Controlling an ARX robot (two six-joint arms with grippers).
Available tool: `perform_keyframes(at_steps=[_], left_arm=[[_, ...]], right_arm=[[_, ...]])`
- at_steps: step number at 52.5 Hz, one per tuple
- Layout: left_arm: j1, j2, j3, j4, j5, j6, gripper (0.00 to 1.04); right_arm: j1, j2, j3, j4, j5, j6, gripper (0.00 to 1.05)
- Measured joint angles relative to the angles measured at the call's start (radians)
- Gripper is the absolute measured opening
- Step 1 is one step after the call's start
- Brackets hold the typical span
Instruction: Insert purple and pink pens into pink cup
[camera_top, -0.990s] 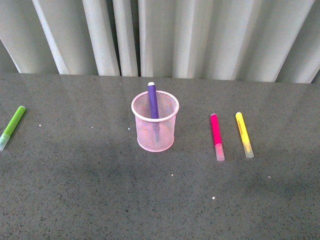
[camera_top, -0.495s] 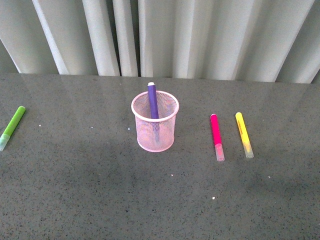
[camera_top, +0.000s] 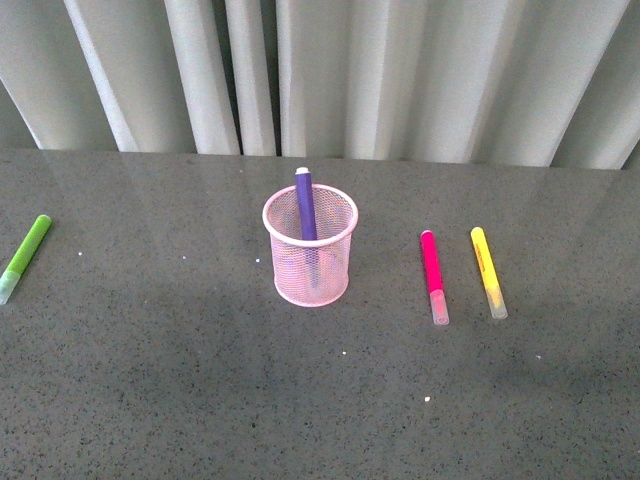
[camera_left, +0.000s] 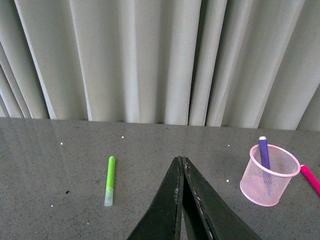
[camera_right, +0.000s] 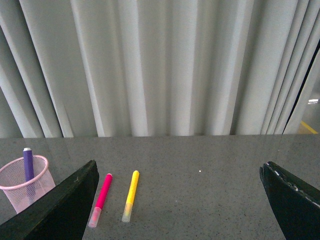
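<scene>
The pink pen (camera_top: 432, 272) lies flat on the table (camera_top: 200, 380), at about 3 o'clock from the pink cup (camera_top: 335, 262) and apart from it. Its coloured end points to 12 o'clock and its clear cap to 6. It looks light, stiff and smooth, and being round it would likely roll if nudged. I'd take it across the middle of the coloured barrel, not by the cap, which might slip or pull off. The yellow pen (camera_top: 488, 268) lies parallel just beside it, further out at 3 o'clock, leaving only a narrow gap for a finger. The purple pen (camera_top: 305, 205) stands in the cup, leaning on the rim toward 12 o'clock. The mesh cup looks light enough to tip or slide if knocked. A green pen (camera_top: 24, 255) lies well off at 9 o'clock. The left gripper (camera_left: 180, 162) has its fingers pressed together on nothing. The right gripper (camera_right: 180, 165) is spread wide and empty.
</scene>
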Motion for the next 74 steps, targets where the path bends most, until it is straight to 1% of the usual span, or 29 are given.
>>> perform_keyframes(at_steps=[7, 8, 14, 18, 20, 23, 24, 27, 29, 31, 32, 34, 36, 37, 38, 40, 42, 44, 48, 53, 61, 67, 74], left_arm=[[0.000, 0.000, 0.000, -0.002, 0.000, -0.001, 0.04], [0.000, 0.000, 0.000, -0.002, 0.000, 0.000, 0.07], [0.000, 0.000, 0.000, -0.002, 0.000, 0.000, 0.27], [0.000, 0.000, 0.000, -0.002, 0.000, 0.000, 0.45], [0.000, 0.000, 0.000, -0.002, 0.000, 0.000, 0.55], [0.000, 0.000, 0.000, -0.002, 0.000, 0.000, 0.66], [0.000, 0.000, 0.000, -0.002, 0.000, 0.000, 0.70], [0.000, 0.000, 0.000, -0.002, 0.000, 0.000, 0.80], [0.000, 0.000, 0.000, -0.002, -0.003, 0.000, 0.86], [0.000, -0.001, 0.000, -0.002, 0.001, 0.000, 0.93], [0.000, -0.001, 0.000, -0.002, 0.001, 0.000, 0.95], [0.000, -0.001, 0.000, -0.002, 0.000, 0.001, 1.00], [0.000, 0.000, 0.000, -0.002, 0.000, 0.001, 0.99], [0.000, 0.000, 0.000, -0.002, 0.000, 0.001, 0.97], [0.000, 0.000, 0.000, -0.002, 0.000, 0.001, 0.97], [0.000, -0.001, 0.000, -0.002, 0.000, 0.001, 0.98], [0.000, -0.001, 0.000, -0.002, 0.000, 0.001, 0.98], [0.000, -0.001, 0.000, -0.002, 0.000, 0.001, 0.98], [0.000, -0.001, 0.000, -0.002, 0.000, 0.001, 0.98], [0.000, -0.001, 0.000, -0.002, 0.000, 0.001, 0.98], [0.000, -0.001, 0.000, -0.002, 0.000, 0.001, 0.98], [0.000, -0.001, 0.000, -0.002, 0.000, 0.001, 0.98], [0.000, -0.001, 0.000, -0.002, 0.000, 0.001, 0.98]], right_arm=[[0.000, 0.000, 0.000, 0.000, 0.000, 0.000, 0.98], [0.000, 0.000, 0.000, 0.000, 0.000, 0.000, 0.98], [0.000, 0.000, 0.000, 0.000, 0.000, 0.000, 0.98], [0.000, 0.000, 0.000, 0.000, 0.000, 0.000, 0.98], [0.000, 0.000, 0.000, 0.000, 0.000, 0.000, 0.98], [0.000, 0.000, 0.000, 0.000, 0.000, 0.000, 0.98], [0.005, 0.009, 0.004, -0.014, 0.023, 0.012, 0.98], [0.026, 0.123, 0.076, -0.179, 0.177, 0.096, 0.98], [0.010, 0.220, 0.104, -0.202, 0.225, 0.127, 0.98], [-0.030, 0.349, 0.123, -0.159, 0.245, 0.150, 0.98], [-0.040, 0.381, 0.126, -0.140, 0.244, 0.154, 0.98], [-0.082, 0.509, 0.142, -0.052, 0.233, 0.166, 0.98], [-0.105, 0.606, 0.160, 0.018, 0.217, 0.172, 0.98], [-0.121, 0.702, 0.182, 0.086, 0.195, 0.182, 0.98], [-0.127, 0.764, 0.197, 0.133, 0.177, 0.192, 0.98], [-0.130, 0.942, 0.243, 0.280, 0.153, 0.196, 0.98], [-0.126, 1.055, 0.281, 0.362, 0.146, 0.203, 0.98], [-0.121, 1.135, 0.317, 0.391, 0.130, 0.214, 0.98], [-0.093, 1.351, 0.441, 0.362, 0.087, 0.254, 0.98], [-0.033, 1.563, 0.576, 0.332, 0.086, 0.261, 0.98], [0.032, 1.728, 0.743, 0.266, 0.080, 0.297, 0.98], [0.087, 1.841, 0.888, 0.180, 0.055, 0.318, 0.98], [0.153, 1.975, 1.044, 0.106, 0.085, 0.290, 0.98]])
